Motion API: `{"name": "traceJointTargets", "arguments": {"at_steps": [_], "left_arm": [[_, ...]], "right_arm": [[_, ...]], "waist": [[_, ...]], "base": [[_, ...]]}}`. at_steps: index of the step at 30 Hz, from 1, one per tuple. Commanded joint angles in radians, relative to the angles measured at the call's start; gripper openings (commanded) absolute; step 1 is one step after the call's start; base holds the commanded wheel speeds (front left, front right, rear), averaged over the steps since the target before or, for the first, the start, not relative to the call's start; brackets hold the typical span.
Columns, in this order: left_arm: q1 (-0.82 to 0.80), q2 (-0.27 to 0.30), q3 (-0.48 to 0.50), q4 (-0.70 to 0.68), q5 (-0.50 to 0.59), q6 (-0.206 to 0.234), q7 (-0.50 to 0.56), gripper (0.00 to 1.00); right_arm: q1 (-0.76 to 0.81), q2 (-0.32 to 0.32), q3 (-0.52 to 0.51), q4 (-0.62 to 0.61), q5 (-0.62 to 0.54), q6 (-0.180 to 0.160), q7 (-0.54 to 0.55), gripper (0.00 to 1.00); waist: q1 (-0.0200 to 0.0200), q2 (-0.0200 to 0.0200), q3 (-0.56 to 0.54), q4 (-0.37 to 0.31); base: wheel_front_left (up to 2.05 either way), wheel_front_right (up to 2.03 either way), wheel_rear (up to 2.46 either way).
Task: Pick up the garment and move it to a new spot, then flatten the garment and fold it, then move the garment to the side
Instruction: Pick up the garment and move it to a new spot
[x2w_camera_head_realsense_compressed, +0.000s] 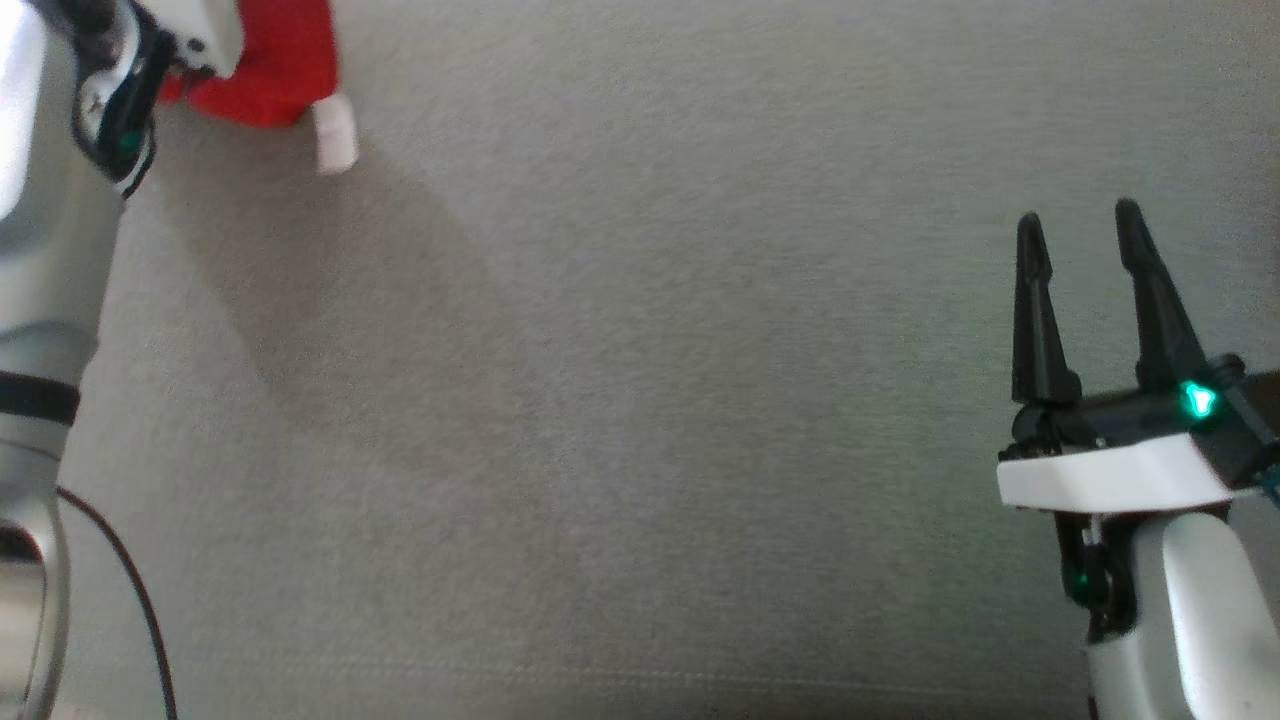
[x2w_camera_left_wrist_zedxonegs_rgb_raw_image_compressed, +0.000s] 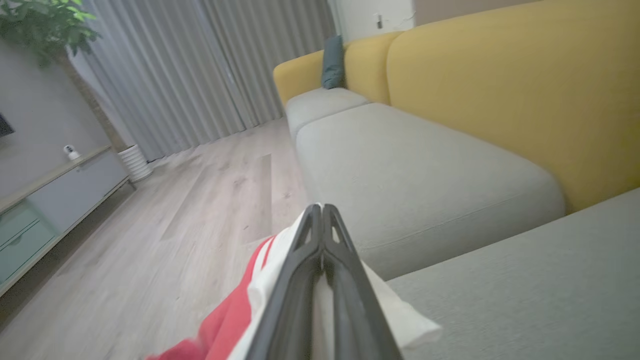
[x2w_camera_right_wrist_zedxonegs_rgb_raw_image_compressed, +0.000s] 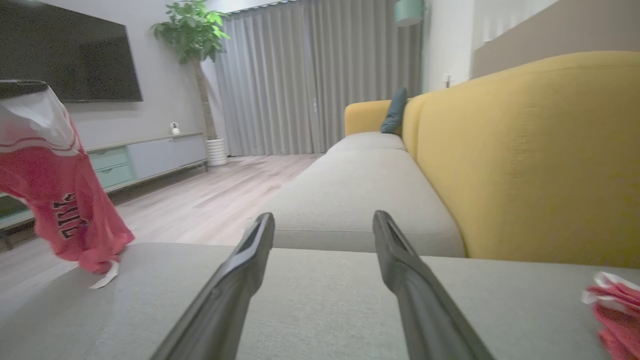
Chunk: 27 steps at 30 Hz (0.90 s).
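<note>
The garment (x2w_camera_head_realsense_compressed: 265, 70) hangs from the left gripper (x2w_camera_left_wrist_zedxonegs_rgb_raw_image_compressed: 322, 215) at the robot's left, its lower end touching the sofa seat (x2w_camera_head_realsense_compressed: 600, 400) near that side, and the right gripper (x2w_camera_head_realsense_compressed: 1080, 225) hovers over the same seat, well to the right. The backrest (x2w_camera_right_wrist_zedxonegs_rgb_raw_image_compressed: 525, 150) rises along the seat's right, with a pillow (x2w_camera_right_wrist_zedxonegs_rgb_raw_image_compressed: 395, 110) against it at the far end. Across the floor (x2w_camera_right_wrist_zedxonegs_rgb_raw_image_compressed: 225, 190), a cabinet (x2w_camera_right_wrist_zedxonegs_rgb_raw_image_compressed: 150, 155) stands with a plant (x2w_camera_right_wrist_zedxonegs_rgb_raw_image_compressed: 192, 30) beside it.

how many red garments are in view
2. One garment hangs from the left hand, its hem touching the sofa. A second garment lies bunched on the sofa at the right wrist view's lower right. More may be hidden.
</note>
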Motion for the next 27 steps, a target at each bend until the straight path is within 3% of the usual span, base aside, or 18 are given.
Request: {"name": "traceJointTargets", "arguments": {"at_steps": [1, 8, 16, 27], "left_arm": [[-0.074, 0.044, 0.002, -0.057, -0.011, 0.001, 0.008, 0.0], [-0.146, -0.004, -0.075, -0.163, -0.064, 0.001, 0.036, 0.0], [-0.208, -0.065, -0.079, -0.24, -0.114, 0.001, 0.033, 0.0], [0.082, -0.047, -0.108, -0.28, -0.186, 0.029, 0.0, 0.0]], "right_arm": [[0.005, -0.002, 0.016, -0.016, 0.015, 0.007, -0.016, 1.0], [0.011, -0.002, 0.025, 0.029, 0.058, 0.007, -0.049, 1.0], [0.01, -0.002, 0.02, 0.059, 0.078, 0.007, -0.072, 1.0], [0.029, -0.002, 0.013, 0.082, 0.072, 0.007, -0.083, 1.0]], "waist": [[0.0001, 0.0, -0.067, -0.076], [0.0001, 0.0, -0.102, -0.18], [0.0001, 0.0, -0.107, -0.245], [0.0001, 0.0, -0.081, -0.229]], "base": [[0.0, 0.0, 0.0], [0.0, 0.0, 0.0], [0.0, 0.0, 0.0], [0.0, 0.0, 0.0]]}}
